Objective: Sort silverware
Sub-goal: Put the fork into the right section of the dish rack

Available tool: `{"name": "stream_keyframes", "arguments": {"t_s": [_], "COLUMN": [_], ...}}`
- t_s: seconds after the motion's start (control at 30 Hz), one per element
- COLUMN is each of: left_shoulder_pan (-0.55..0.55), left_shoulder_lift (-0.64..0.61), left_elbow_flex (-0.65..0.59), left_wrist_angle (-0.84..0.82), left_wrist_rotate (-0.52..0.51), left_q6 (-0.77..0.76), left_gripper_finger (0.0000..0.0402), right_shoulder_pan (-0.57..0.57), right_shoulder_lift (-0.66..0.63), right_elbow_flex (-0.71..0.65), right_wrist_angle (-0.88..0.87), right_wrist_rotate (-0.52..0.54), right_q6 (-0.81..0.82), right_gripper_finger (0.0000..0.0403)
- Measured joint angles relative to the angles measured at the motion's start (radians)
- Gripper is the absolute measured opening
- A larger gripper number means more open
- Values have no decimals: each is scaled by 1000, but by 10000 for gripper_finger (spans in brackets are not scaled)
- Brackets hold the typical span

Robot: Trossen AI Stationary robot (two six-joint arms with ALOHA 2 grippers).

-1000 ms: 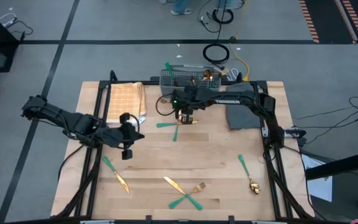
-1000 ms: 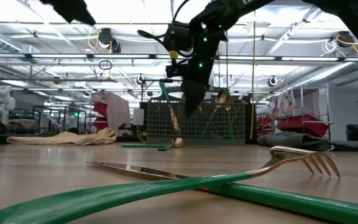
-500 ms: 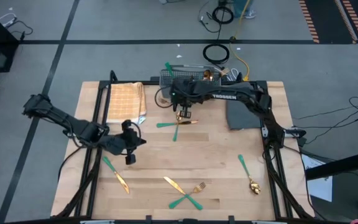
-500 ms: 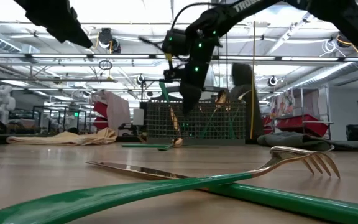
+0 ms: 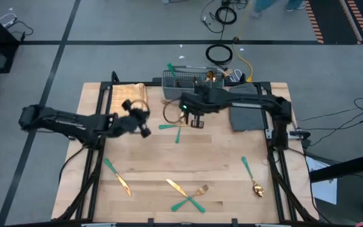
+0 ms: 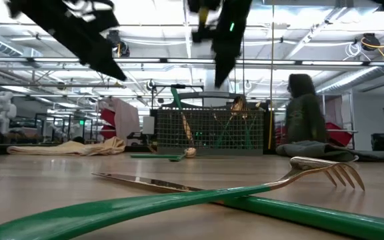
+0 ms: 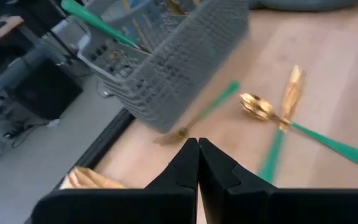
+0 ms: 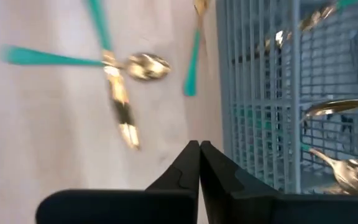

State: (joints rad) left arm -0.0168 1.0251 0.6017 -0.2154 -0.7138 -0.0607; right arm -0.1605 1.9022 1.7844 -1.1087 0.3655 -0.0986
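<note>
Silverware with gold heads and teal handles lies scattered on the wooden table (image 5: 219, 151). A spoon and a knife lie crossed (image 5: 176, 128) (image 7: 278, 112) (image 8: 126, 81) in front of the grey basket (image 5: 188, 79), which holds several pieces. More pieces lie near the front: a knife (image 5: 117, 176), a knife and fork crossed (image 5: 188, 195) (image 6: 245, 190), and a spoon (image 5: 252, 176). My left gripper (image 5: 145, 129) (image 7: 197, 149) hovers shut and holds nothing, left of the crossed pair. My right gripper (image 5: 197, 123) (image 8: 199, 152) hangs shut and holds nothing, above and just right of that pair.
A tan checked cloth (image 5: 128, 101) lies at the far left of the table. A grey pad (image 5: 246, 116) lies at the far right. One more teal-handled piece (image 7: 197, 118) lies close against the basket's front. A person (image 6: 305, 113) walks beyond the table's far edge.
My left gripper has swung from the table's near left toward the far edge and the crossed pair, and now points more level. My right gripper has risen from just above the crossed pair and carries nothing; the pair lies as before. The person behind the table has moved rightward.
</note>
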Motion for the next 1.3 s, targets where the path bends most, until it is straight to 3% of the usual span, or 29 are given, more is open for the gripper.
{"name": "stream_keyframes", "arguments": {"t_s": [0.07,0.23,0.53,1.0,1.17,1.3], "left_shoulder_pan": [95,328,584,660,664,632], "left_shoulder_lift": [31,156,401,736,807,794], "left_elbow_flex": [-11,-16,10,152,154,154], "left_wrist_angle": [116,315,518,566,595,584], "left_wrist_rotate": [43,288,391,542,581,633], "left_q6": [58,96,92,57,35,23], "left_gripper_finger": [4,2,1,0,0,0], "right_shoulder_pan": [55,202,446,586,618,639], "right_shoulder_lift": [-70,-228,-375,-369,-369,-369], "right_elbow_flex": [0,1,1,0,0,0], "right_wrist_angle": [-15,-18,-17,37,65,94], "right_wrist_rotate": [2,55,245,291,290,290], "right_q6": [37,126,240,280,279,269], "right_gripper_finger": [0,0,0,0,0,0]}}
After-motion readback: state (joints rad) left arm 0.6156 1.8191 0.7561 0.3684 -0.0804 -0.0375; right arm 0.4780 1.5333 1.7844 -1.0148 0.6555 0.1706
